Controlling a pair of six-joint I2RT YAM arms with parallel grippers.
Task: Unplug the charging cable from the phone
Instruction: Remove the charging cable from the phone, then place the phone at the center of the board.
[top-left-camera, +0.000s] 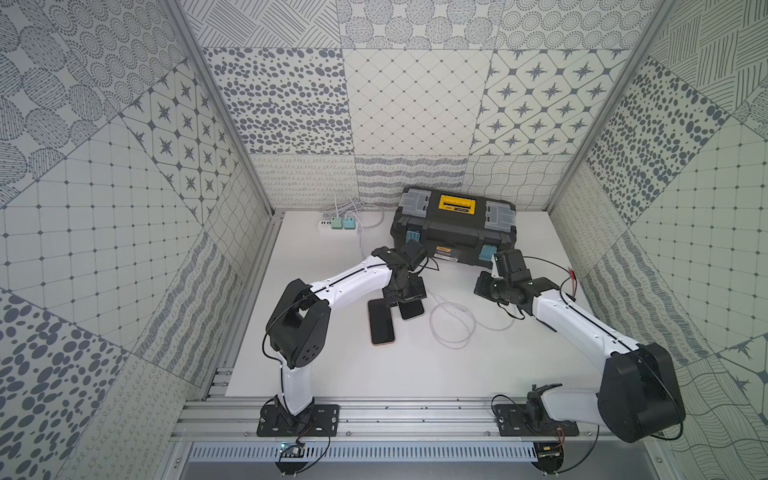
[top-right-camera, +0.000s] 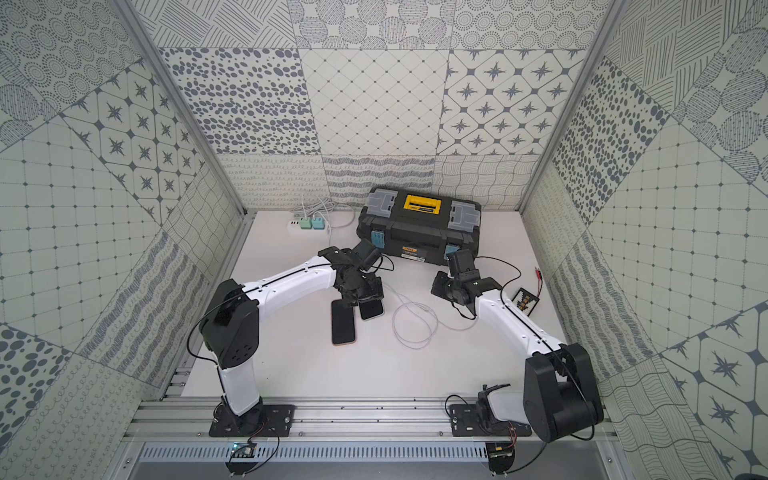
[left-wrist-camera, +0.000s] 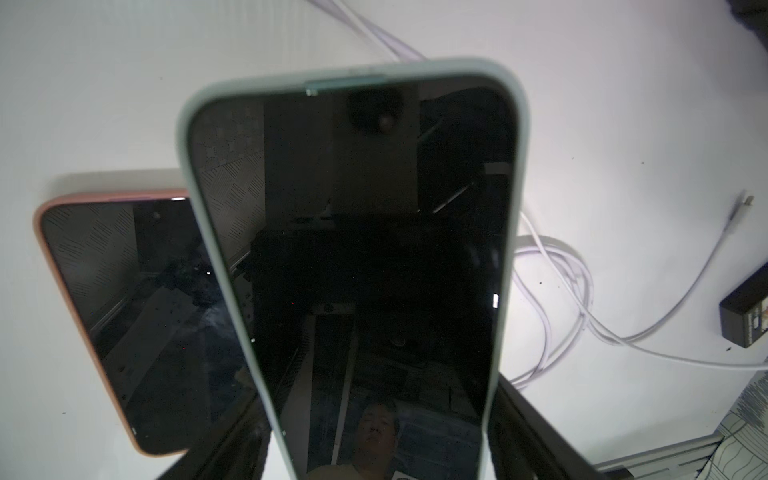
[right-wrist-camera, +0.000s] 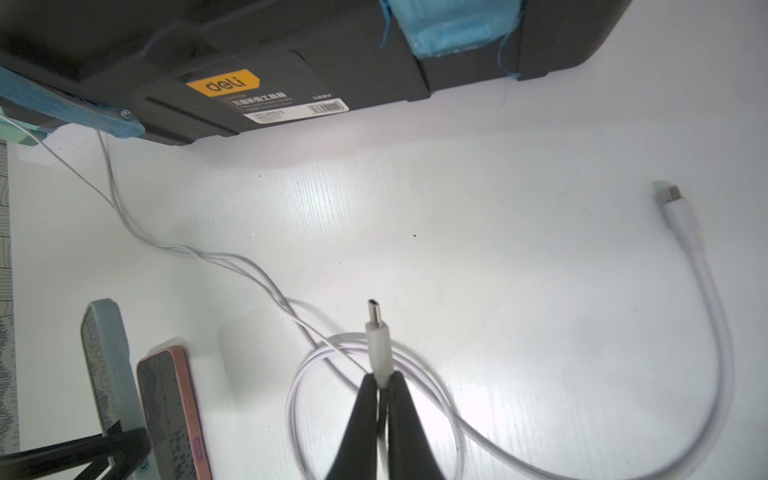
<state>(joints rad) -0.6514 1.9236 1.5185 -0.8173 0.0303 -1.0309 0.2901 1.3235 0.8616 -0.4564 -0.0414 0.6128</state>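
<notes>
Since the plug (right-wrist-camera: 377, 345) stands bare, with its metal tip exposed and nothing mated to it, the cable (right-wrist-camera: 249, 266) is found disconnected from the phone (left-wrist-camera: 353, 270). The right gripper (right-wrist-camera: 381, 380) has its fingers pressed together on the white base of that plug, holding it above the table (top-left-camera: 332, 374), well apart from the phone. Behind the plug, the cable lies in a loose coil on the table. The left gripper (top-left-camera: 405, 295) is clamped across the width of the phone, a dark finger (left-wrist-camera: 536, 436) showing at each long edge. The phone wears a pale grey-green case, has a dark screen, and is held at a tilt. It overlaps one long side of a second phone (left-wrist-camera: 137, 311), in a pink case, which lies flat on the table, screen up. A further loose connector (right-wrist-camera: 671, 195) rests on the table, plugged into nothing. In both top views a black toolbox (top-left-camera: 453, 232) with a yellow handle stands at the back of the table. A white power strip (top-left-camera: 326, 225) with two small chargers sits just beside it, with white leads running forward from it.
</notes>
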